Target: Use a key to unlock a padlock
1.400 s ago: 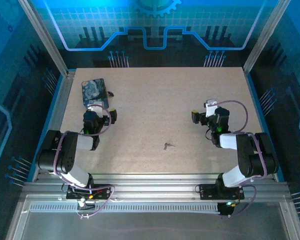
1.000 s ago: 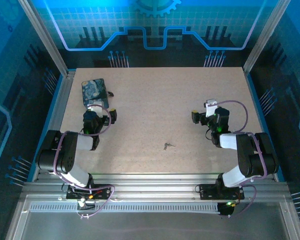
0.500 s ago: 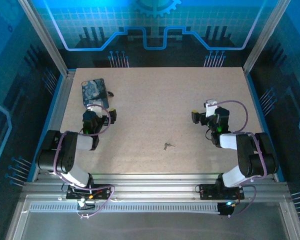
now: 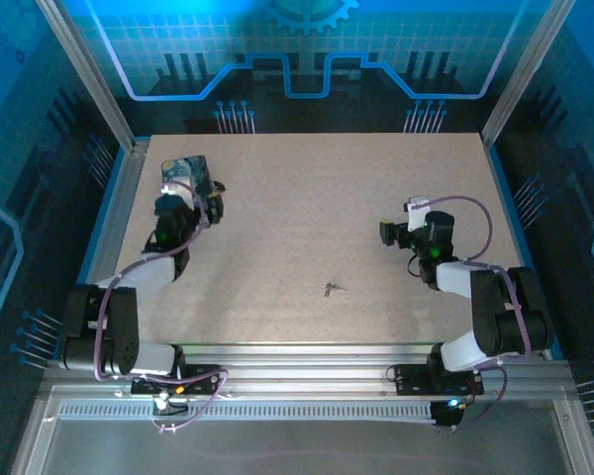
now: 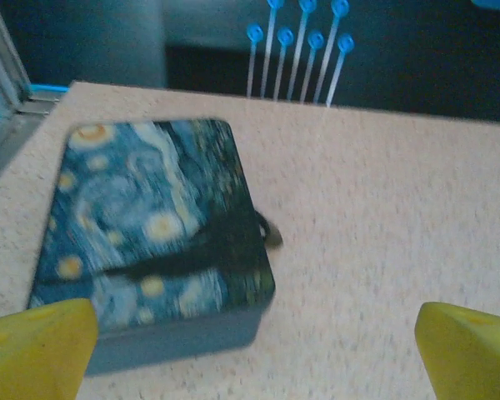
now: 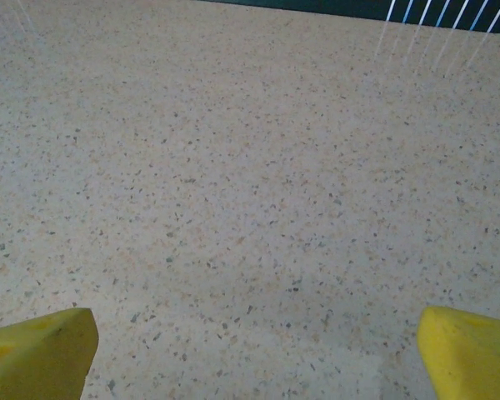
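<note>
Table (image 6: pixel 250 167) is a matt, speckled, slightly grainy board, kinda like pressed chipboard, with bare, ribbed metal rails (image 4: pixel 307 361) along its near edge. The box (image 5: pixel 142 242) by the far-left corner has a smooth printed swirl lid with a soft sheen. The fingers (image 5: pixel 33 346) on the left gripper (image 5: pixel 254 342) look like smooth yellow plastic.
</note>
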`<state>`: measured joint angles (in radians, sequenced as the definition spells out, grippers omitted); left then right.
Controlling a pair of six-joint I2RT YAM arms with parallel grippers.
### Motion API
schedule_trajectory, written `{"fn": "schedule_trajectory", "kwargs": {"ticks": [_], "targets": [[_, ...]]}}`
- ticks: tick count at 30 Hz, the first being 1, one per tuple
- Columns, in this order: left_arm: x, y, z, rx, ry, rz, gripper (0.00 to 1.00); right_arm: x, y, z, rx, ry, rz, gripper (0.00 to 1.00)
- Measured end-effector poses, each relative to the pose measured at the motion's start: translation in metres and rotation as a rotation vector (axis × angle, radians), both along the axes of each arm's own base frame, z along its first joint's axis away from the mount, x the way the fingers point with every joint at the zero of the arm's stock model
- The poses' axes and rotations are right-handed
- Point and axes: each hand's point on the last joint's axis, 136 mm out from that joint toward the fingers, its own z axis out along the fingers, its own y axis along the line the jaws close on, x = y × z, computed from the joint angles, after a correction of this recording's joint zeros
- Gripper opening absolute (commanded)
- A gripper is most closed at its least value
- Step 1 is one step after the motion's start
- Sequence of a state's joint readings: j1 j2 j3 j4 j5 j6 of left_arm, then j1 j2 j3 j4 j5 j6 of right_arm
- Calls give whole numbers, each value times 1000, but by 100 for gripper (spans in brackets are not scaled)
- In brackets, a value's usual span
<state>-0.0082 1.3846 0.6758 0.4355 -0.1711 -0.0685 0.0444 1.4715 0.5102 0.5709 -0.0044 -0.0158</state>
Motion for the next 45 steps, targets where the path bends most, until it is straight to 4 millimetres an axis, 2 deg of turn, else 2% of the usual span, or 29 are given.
{"fn": "schedule_trajectory", "kwargs": {"ticks": [4,7,10,15,20,23,26,33,36,42,45], "targets": [[28,11,44,-20,31,77,99,10,6,37,30,8,19,95],[51,16,54,-15,108,106,99,13,16,66,63,1,44,94],[70,19,38,-1,225,121,98,11,42,79,76,25,99,92],[84,20,-13,17,459,124,92,-2,94,78,103,101,205,89],[84,21,-56,39,642,117,82,-12,131,70,123,177,268,88],[78,22,-73,60,710,112,80,-17,147,68,125,202,299,88],[69,21,-85,96,770,98,72,-19,160,67,132,221,320,87],[62,-1,-90,209,808,21,57,-21,168,66,165,245,322,86],[59,-11,-91,243,805,-12,55,-23,170,65,176,256,324,86],[46,-39,-89,251,808,-88,55,-26,170,65,187,269,322,86],[37,-58,-85,213,805,-142,64,-27,169,64,190,277,318,86]]}}
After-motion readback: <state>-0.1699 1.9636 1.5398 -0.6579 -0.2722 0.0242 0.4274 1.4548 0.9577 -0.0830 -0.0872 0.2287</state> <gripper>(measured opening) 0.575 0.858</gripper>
